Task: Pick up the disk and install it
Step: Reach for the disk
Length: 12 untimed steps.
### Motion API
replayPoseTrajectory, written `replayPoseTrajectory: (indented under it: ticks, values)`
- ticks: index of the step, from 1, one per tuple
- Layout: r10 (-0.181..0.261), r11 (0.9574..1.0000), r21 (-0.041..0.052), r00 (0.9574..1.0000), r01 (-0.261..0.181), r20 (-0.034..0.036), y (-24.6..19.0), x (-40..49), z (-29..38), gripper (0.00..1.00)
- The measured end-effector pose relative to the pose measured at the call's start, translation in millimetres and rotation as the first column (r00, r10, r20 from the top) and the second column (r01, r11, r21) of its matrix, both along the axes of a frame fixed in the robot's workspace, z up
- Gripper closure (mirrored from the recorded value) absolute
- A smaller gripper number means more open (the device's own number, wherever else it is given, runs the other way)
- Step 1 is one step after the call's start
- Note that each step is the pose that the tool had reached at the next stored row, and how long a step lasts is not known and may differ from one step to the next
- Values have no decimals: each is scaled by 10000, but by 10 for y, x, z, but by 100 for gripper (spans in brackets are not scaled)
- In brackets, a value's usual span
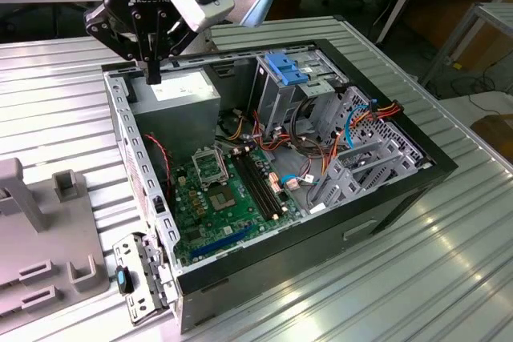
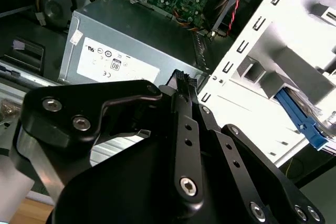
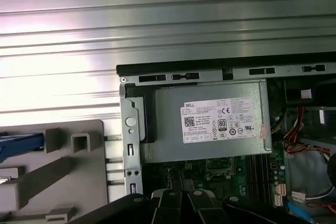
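Observation:
My gripper hangs over the back left corner of the open computer case, just above the grey power supply. Its black fingers are pressed together and hold nothing. In both wrist views a bright blue carrier edge, which I take to be the disk, lies on the grey fixture outside the case; the drive's label is hidden. The same blue edge, the disk, is well off to the side of the gripper. Another blue carrier sits on top of the drive cage inside the case.
The motherboard lies bare on the case floor, with cable bundles beside the drive cage. A loose metal bracket with a blue latch leans at the case's front corner. The ribbed metal table surrounds the case.

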<state>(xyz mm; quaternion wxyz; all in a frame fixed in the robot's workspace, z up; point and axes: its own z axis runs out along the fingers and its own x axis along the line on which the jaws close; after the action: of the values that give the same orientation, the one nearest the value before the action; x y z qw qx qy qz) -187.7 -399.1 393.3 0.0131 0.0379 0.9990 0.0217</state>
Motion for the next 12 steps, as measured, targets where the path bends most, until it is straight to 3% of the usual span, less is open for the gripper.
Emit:
replayPoseTrajectory:
  ticks: [12]
  values:
    - [0, 10000, 0, 10000, 0, 0, 0, -206, 0, 89]
